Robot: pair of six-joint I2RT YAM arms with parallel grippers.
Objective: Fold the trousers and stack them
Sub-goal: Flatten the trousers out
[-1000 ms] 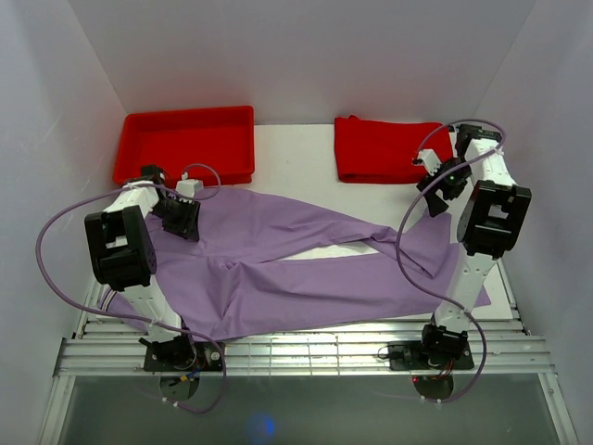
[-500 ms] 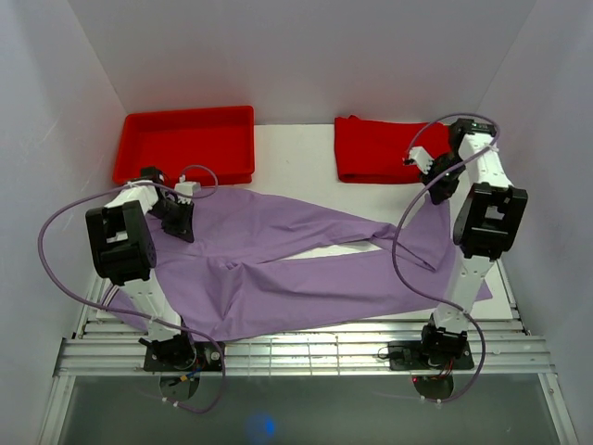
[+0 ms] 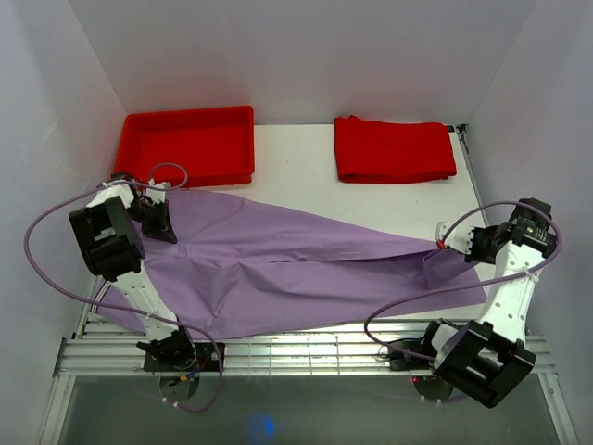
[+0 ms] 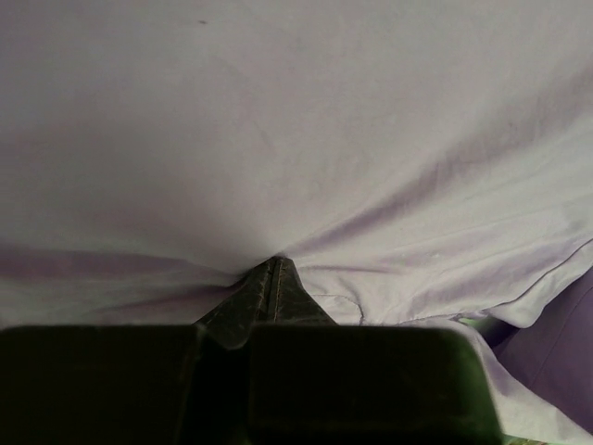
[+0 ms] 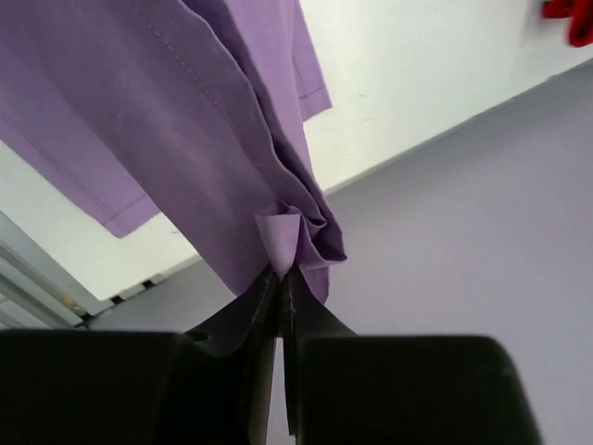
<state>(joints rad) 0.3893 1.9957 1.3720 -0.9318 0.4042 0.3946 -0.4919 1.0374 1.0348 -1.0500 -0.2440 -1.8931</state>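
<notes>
The lilac-purple trousers lie stretched across the white table from left to right. At their left end my left gripper is shut on the cloth; in the left wrist view the trousers fill the picture and the fabric puckers at the left gripper. My right gripper is shut on a bunched leg end at the right side, held above the table. In the right wrist view a fold of the trousers is pinched in the right gripper, and the rest hangs down from it.
A red tray stands at the back left. A folded red cloth lies at the back right. Grey walls close in both sides, and the right arm stands close to the right wall. A metal rail runs along the near edge.
Both grippers have shut on the trousers. The right arm swung from the back right to the middle of the right side, dragging the leg end with it. The left gripper shifted left, and the cloth pulled taut.
</notes>
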